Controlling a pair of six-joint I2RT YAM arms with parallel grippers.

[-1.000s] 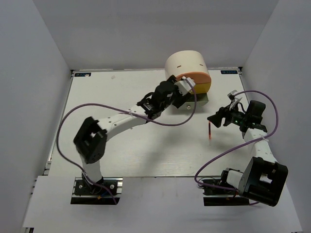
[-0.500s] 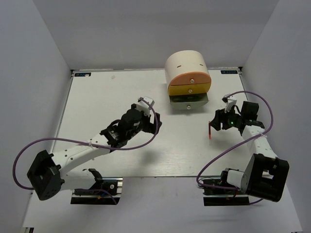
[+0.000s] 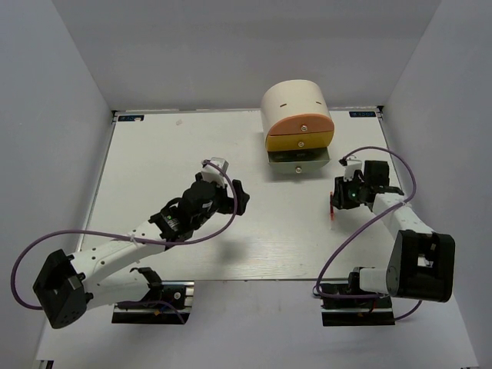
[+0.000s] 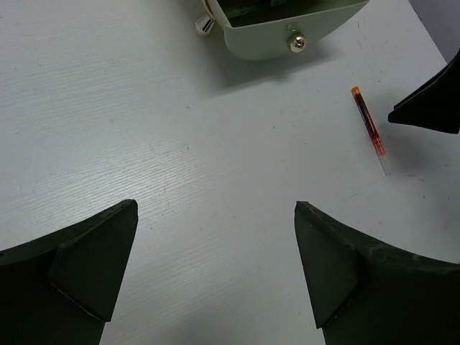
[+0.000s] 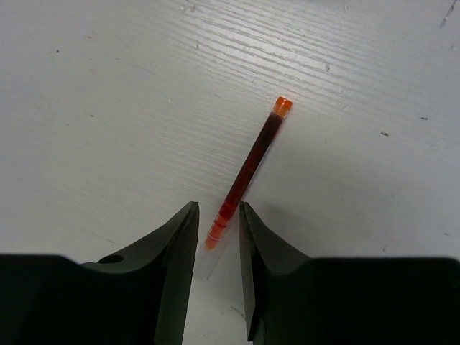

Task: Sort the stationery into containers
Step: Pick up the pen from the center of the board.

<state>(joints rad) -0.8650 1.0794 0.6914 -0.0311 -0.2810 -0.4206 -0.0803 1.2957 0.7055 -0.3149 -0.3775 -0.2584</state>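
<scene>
While straddling a thin red pen point(image 5: 251, 158) on the white bench point(image 5: 108, 108) with narrowed right end effector point(image 5: 218, 210), cannot tell if grasping; holds left end effector point(image 4: 215, 208) released.

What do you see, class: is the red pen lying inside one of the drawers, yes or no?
No, the red pen lies on the bare table, its lower end between the parted fingers of the right end effector.

Cream drawer unit point(image 3: 296, 100) at the table's point(image 3: 154, 154) far edge, orange drawer point(image 3: 300, 125) and yellow drawer point(image 3: 301, 141) pushed in, pale green drawer point(image 3: 298, 160) sticking out. The left gripper point(image 3: 239, 197) hangs mid-table, the right gripper point(image 3: 337, 200) is right over the thin red pen point(image 3: 331, 209).
</scene>
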